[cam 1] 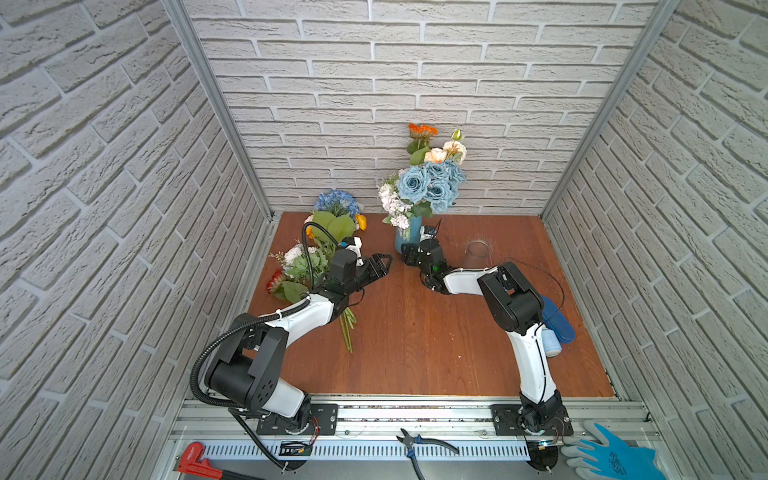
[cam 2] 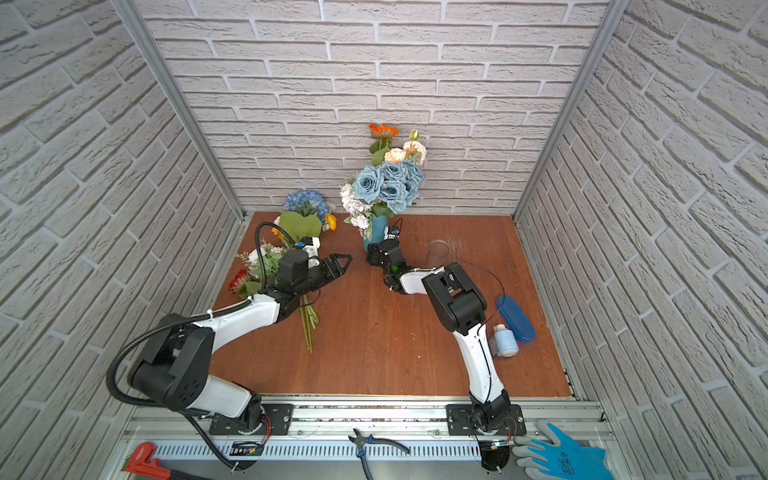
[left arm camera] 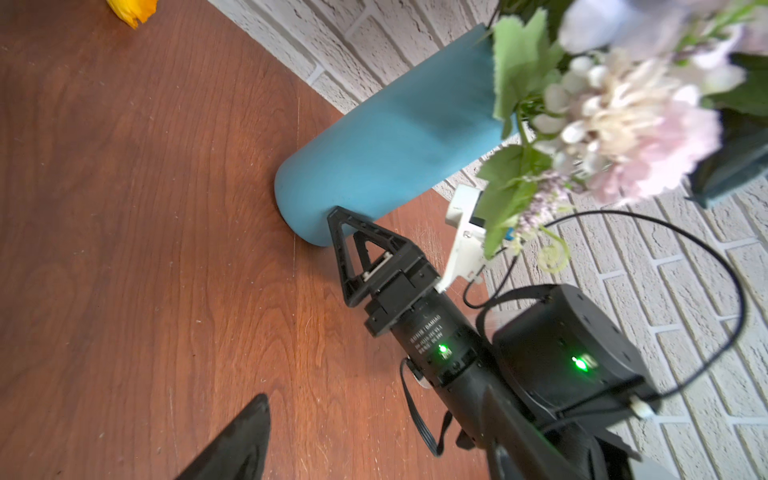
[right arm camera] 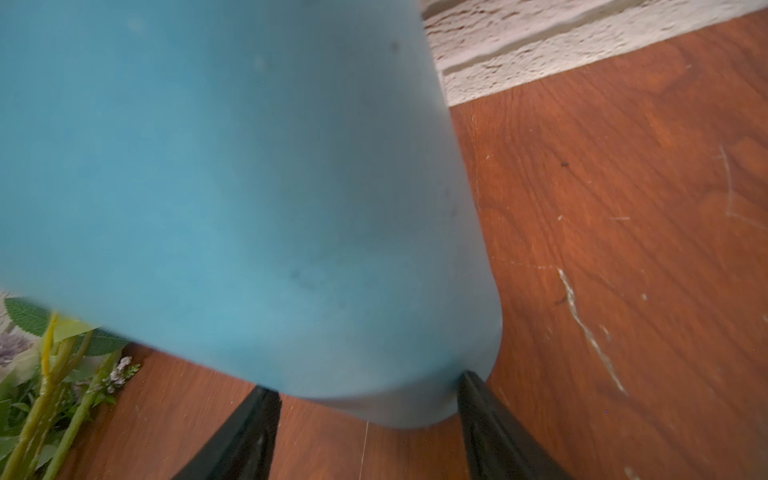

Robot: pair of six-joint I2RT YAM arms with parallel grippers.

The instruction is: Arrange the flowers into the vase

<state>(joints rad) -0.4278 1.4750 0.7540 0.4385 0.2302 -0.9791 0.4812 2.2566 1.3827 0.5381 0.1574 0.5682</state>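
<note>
I count two robot arms (cam 1: 301, 318) (cam 1: 534, 357), one blue vase (cam 1: 409, 237), one clear glass (cam 1: 477, 253), one blue case (cam 2: 515, 318) and one pale-blue thread spool (cam 2: 506, 340). Up front I see one pair of pliers (cam 1: 409, 441), one red pipe wrench (cam 1: 195, 459) and one blue glove (cam 1: 615, 457). Of blooms I make out one orange daisy (cam 1: 422, 130), one blue hydrangea (cam 1: 336, 203) and at least four blue roses (cam 1: 413, 185).

- The vase (cam 1: 409, 237) is plain matte teal.
- Above it, upper centre: dusty blue roses (cam 1: 432, 185), peach blooms (cam 1: 436, 156), an orange daisy (cam 1: 422, 129), and white and pale lilac blooms (cam 1: 392, 201).
- Centre left: a blue hydrangea (cam 1: 336, 202), an orange-yellow poppy (cam 1: 360, 222), a red bloom (cam 1: 275, 281), green stems (cam 1: 347, 332).
- The table (cam 1: 415, 332) is reddish-brown wood grain.
- The walls (cam 1: 374, 83) carry a whitish-grey brick pattern.
- Lower right: a bright blue glove (cam 1: 615, 457) with grey fingers.
</note>
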